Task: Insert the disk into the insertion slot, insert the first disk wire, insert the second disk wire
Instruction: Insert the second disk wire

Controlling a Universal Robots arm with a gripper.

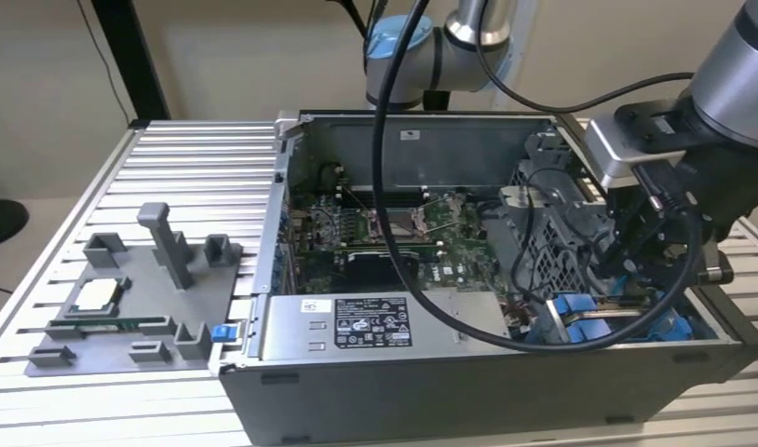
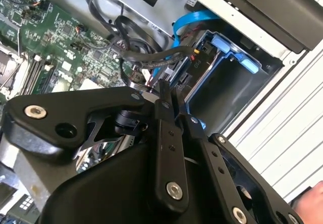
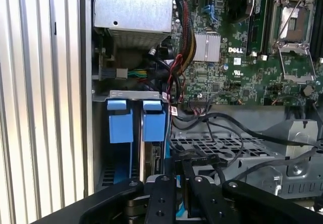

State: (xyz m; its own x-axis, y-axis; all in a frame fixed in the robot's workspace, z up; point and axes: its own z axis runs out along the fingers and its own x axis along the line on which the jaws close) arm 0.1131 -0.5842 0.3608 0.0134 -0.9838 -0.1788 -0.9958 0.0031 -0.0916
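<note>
Ribbed aluminium slats make up the table [image 1: 181, 149], the largest thing in the exterior view, and on it lies an open grey computer case [image 1: 479, 391] with its side panel off. At the exterior view's left of the case a grey plastic fixture tray [image 1: 118, 307] holds a few small parts. Inside the case the green motherboard [image 3: 242, 57] spreads across the floor, and a silver labelled power-supply box [image 1: 367, 324] runs along the case's near wall in the exterior view. The arm [image 1: 739, 65] reaches down into the corner at the exterior view's right, where the drive bay [image 3: 131, 98] sits beside a perforated grey metal cage [image 3: 217, 146]. The disk [image 3: 151, 156] stands edge-on in that bay in the first wrist view, its bright blue frame tabs [image 3: 136, 120] side by side at the bay's mouth. Black cables [image 2: 146, 57] and a flat blue ribbon cable [image 2: 194, 19] loop over the bay and the cage, crowding the space right by the gripper [image 2: 169, 90]. In the second wrist view its two black fingers [image 2: 164, 133] are pressed close together at the tips, pinching a small dark connector [image 2: 162, 86] on a black wire, right beside the blue frame.
</note>
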